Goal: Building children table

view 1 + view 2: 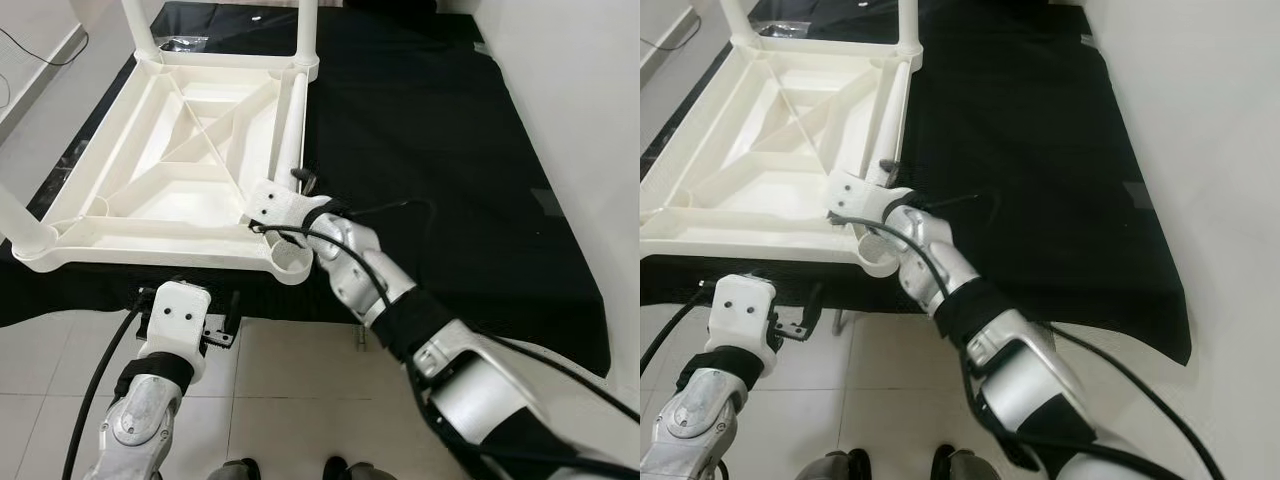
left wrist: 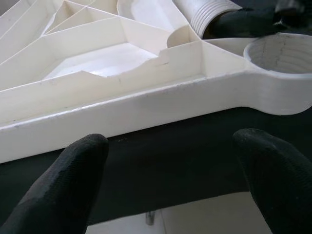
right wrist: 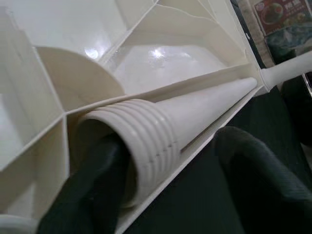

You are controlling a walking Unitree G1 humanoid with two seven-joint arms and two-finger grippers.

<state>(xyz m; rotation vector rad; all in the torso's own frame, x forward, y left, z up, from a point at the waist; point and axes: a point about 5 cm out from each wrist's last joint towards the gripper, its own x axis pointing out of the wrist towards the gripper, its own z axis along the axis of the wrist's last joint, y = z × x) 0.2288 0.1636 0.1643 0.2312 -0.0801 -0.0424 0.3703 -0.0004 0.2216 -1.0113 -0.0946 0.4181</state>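
Screwed-in table legs (image 1: pixel 140 30): the top edge is cutting them off. Loose leg (image 3: pixel 195 109): the right gripper's fingers (image 3: pixel 83 195) are hiding its threaded mouth from you. Poster (image 3: pixel 287 19): its print is blurring, too small to read.

White plastic tabletop (image 1: pixel 150 170), upside down on black cloth in the upper left of the left eye view, ribbed underside facing up. Legs stand upright in three corner sockets: far left (image 1: pixel 138 28), far right (image 1: pixel 307 30), near left (image 1: pixel 18 225). The near-right socket (image 1: pixel 290 262) is open. A loose leg (image 1: pixel 289 135), threaded end nearest, lies along the right rim, apparently resting on it.
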